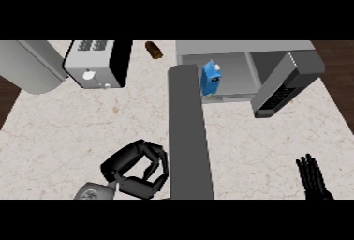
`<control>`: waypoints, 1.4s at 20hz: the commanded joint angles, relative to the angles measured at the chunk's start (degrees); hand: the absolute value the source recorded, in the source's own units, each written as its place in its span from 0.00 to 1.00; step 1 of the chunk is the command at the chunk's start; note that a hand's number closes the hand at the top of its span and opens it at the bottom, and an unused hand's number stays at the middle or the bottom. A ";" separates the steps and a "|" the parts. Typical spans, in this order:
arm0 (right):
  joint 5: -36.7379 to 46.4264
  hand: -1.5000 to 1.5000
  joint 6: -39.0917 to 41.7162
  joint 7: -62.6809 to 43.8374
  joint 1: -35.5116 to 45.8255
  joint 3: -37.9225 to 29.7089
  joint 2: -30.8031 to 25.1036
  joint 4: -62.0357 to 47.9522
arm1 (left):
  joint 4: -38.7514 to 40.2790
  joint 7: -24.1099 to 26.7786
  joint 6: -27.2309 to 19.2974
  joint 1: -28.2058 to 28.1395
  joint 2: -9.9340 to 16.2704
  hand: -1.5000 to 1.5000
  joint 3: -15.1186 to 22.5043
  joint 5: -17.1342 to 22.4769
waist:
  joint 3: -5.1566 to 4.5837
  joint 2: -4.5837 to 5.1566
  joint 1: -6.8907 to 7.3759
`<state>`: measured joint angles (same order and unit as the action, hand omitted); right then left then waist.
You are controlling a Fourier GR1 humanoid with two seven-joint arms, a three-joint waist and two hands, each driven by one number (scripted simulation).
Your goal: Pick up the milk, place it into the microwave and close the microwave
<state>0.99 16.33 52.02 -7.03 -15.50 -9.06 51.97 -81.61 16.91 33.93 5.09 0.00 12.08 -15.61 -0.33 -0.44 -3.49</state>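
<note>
The milk [211, 77] stands inside the microwave [235, 51] — that part looks done. The door [283, 86] is open and needs shutting. The left hand [138, 168] is curled, holding nothing; the right hand [313, 178] rests open.

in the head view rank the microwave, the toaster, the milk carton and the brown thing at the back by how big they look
1. microwave
2. toaster
3. milk carton
4. brown thing

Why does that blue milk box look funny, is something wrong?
The milk carton stands upright just inside the microwave's front edge; nothing looks wrong with it. The microwave door hangs open. A small brown object lies on its side on the counter.
</note>
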 commanded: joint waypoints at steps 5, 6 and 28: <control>-8.05 0.00 11.70 -2.21 -11.99 1.31 -4.64 21.47 | 11.48 3.86 -11.95 5.26 0.01 1.00 16.43 2.24 | 0.05 0.43 -0.18; -9.66 0.00 14.13 -1.76 -13.87 2.85 -3.19 22.65 | 12.04 4.33 -11.49 3.26 0.01 1.00 17.70 0.67 | 0.08 0.35 0.04; -21.84 0.00 15.26 -23.96 -20.89 13.15 -8.51 57.72 | 16.69 -3.30 -55.78 23.63 0.10 1.00 45.72 26.82 | -0.14 1.56 -5.67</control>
<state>-19.63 30.52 29.93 -27.51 -3.31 -16.63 106.24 -63.60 12.51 -17.13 25.76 2.03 55.00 7.90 -0.31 1.02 -8.06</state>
